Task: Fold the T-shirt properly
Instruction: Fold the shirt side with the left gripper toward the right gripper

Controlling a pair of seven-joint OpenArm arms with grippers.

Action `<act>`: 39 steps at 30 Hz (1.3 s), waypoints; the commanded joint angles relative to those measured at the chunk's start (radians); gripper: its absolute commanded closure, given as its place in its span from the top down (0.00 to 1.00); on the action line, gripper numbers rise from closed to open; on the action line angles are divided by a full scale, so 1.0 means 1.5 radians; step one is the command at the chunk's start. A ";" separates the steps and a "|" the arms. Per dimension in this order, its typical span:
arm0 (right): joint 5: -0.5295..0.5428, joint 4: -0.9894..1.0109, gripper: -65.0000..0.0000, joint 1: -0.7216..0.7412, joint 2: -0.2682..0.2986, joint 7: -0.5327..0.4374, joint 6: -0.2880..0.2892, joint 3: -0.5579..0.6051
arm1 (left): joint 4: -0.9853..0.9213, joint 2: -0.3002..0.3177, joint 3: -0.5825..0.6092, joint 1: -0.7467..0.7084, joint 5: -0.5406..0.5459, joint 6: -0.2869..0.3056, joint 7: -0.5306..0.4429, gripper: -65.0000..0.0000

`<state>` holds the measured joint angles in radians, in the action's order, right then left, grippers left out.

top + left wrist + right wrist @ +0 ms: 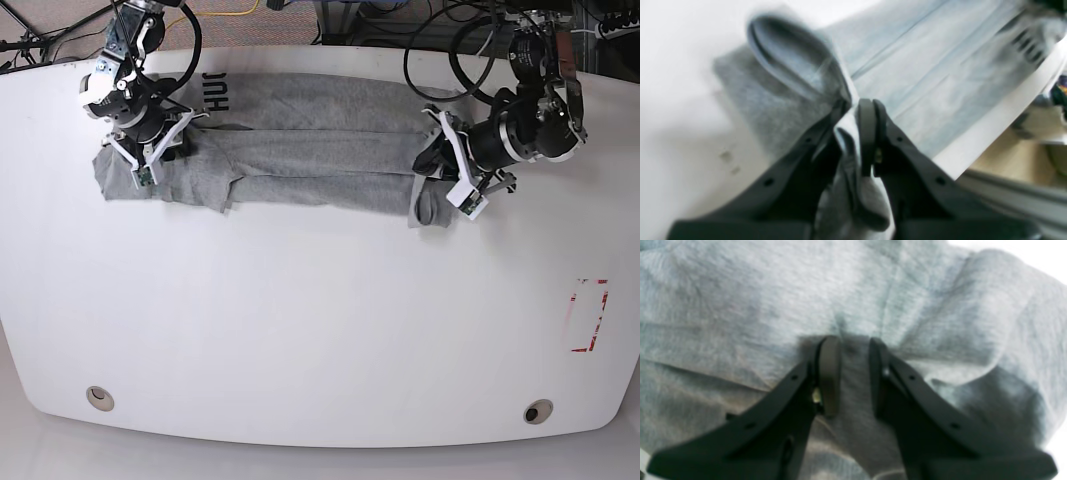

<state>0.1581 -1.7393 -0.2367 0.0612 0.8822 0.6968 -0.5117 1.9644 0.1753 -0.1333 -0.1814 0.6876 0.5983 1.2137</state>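
Jaws of the left gripper (857,110) are clenched on a bunched fold of the T-shirt (923,76), with grey cloth squeezed between the two black fingers and hanging down below them. Beyond those jaws a looped sleeve or hem stands up, and past it the flat, creased body of the shirt stretches away to the far side, where black lettering shows blurred. Jaws of the right gripper (853,350) stand a little apart with a ridge of the T-shirt (773,300) lying between them; whether they pinch it or only straddle it I cannot tell. Wrinkled grey fabric fills everything ahead of and to both sides of these jaws.

From the base view the T-shirt (300,150) lies as a long folded band across the far part of the white desk (320,330), its two ends at the left gripper (440,185) and the right gripper (150,150). A red-outlined rectangle (590,315) is marked on the desk, well apart from both jaws
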 commanded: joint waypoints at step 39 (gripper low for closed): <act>-0.004 -0.014 0.21 0.003 -0.009 0.005 0.001 0.000 | -0.013 -0.184 0.160 0.065 -0.163 -0.005 -0.011 0.44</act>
<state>0.1501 -1.7466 -0.2340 0.0441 0.8856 0.6964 -0.5114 1.9228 -0.0635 0.1047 -0.0967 0.4187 0.5919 1.2190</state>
